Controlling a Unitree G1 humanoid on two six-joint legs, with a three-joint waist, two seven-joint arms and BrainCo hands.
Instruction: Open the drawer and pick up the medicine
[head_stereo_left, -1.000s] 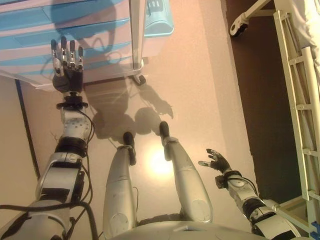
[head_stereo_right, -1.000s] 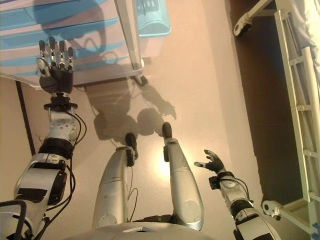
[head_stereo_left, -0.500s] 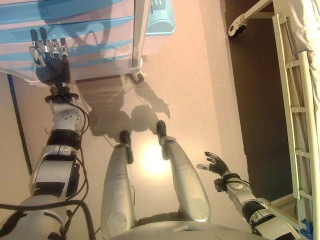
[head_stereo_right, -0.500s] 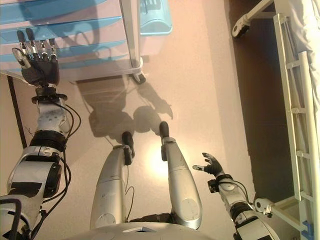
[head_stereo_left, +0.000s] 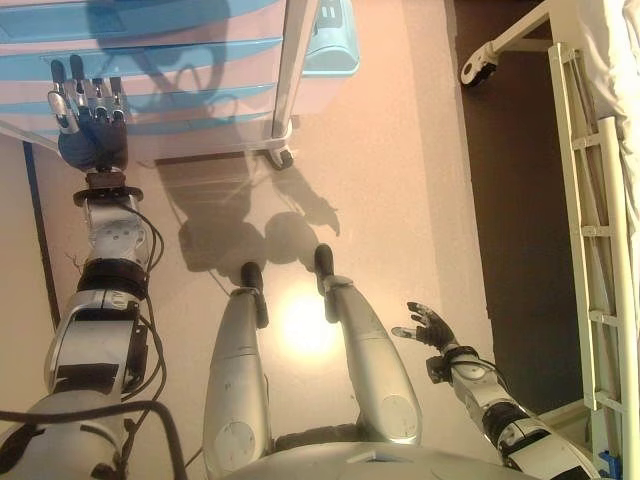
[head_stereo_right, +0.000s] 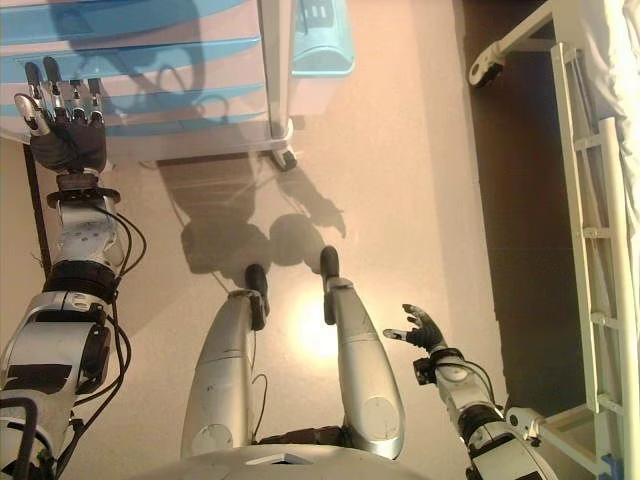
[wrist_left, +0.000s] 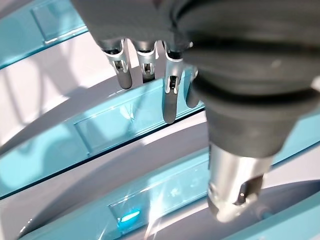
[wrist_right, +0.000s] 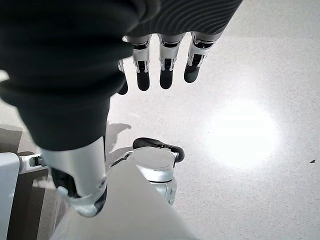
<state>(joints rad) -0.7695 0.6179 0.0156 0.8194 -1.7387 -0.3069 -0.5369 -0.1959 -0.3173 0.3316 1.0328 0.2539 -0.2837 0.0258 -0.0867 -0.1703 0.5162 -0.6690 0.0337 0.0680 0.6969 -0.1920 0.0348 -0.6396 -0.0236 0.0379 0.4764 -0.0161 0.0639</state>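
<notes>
From the head cameras, a drawer cabinet stands at the far left of the scene — pale fronts banded with translucent blue strips, set on a white frame with a small castor at its near right corner. All its drawers look closed, and no medicine shows anywhere. The left hand is raised in front of the lower drawer fronts, fingers straight and slightly spread, pointing toward the cabinet. From this angle it is hard to say whether the tips touch the front or sit just short of it. A pale blue bin hangs on the cabinet's right side. Far to the right, a white bed frame runs along a dark strip of floor.

The right hand hangs low at the near right, well apart from the cabinet, fingers loosely open and holding nothing.

In the left wrist view, the left hand's fingers reach straight over a blue handle strip on a drawer front — uncurled, gripping nothing, with another blue strip on the drawer beside it.

In the right wrist view, the right hand's fingers are extended over bare pale floor.
</notes>
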